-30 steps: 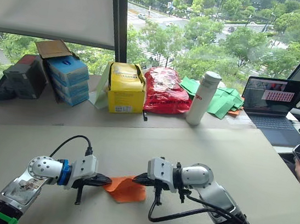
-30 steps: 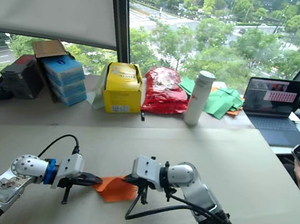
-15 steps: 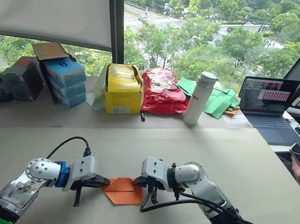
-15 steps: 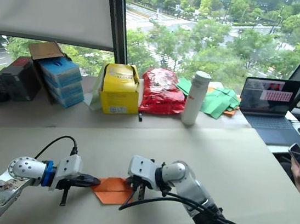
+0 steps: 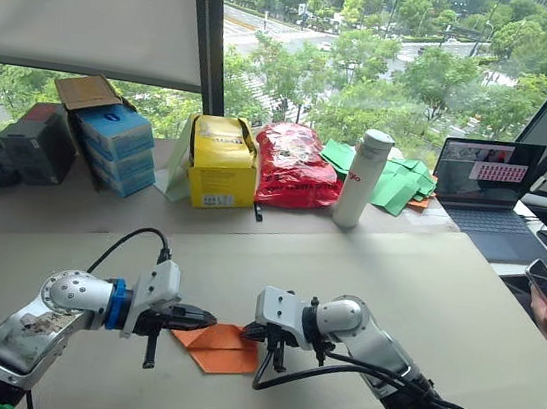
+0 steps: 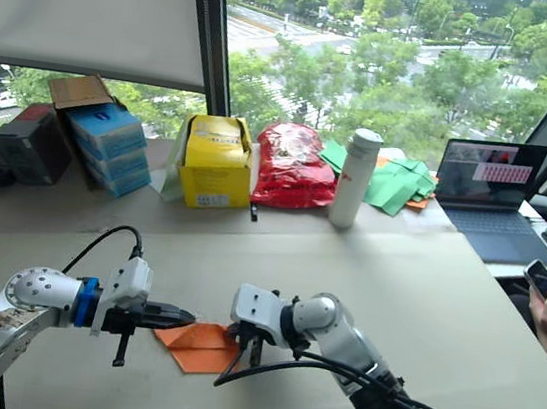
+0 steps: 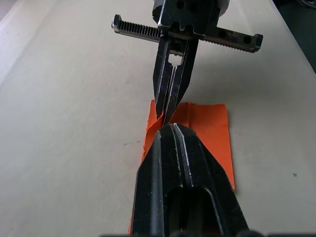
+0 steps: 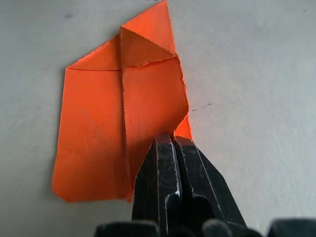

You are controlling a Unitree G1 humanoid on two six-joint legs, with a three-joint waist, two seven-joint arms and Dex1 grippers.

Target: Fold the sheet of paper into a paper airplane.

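Paper (image 5: 221, 348) lies flat on worktop (image 5: 424, 285), near centre, between my arms. Left fingers (image 5: 208, 316) closed, tips over its left corner; right fingers (image 8: 173, 143) closed, pressing its right edge

Sheet of paper (image 8: 123, 118): thin matt orange paper, creased, edges slightly ragged. Table (image 5: 464, 290): smooth matt beige surface. Left gripper (image 7: 173, 129) and right gripper (image 8: 171, 140): black fingers with dull sheen, scuffed. Red bag (image 5: 294, 165): crinkled glossy plastic. Bottle (image 5: 357, 178): smooth white, satin finish. Yellow box (image 5: 220, 162): matt cardboard.
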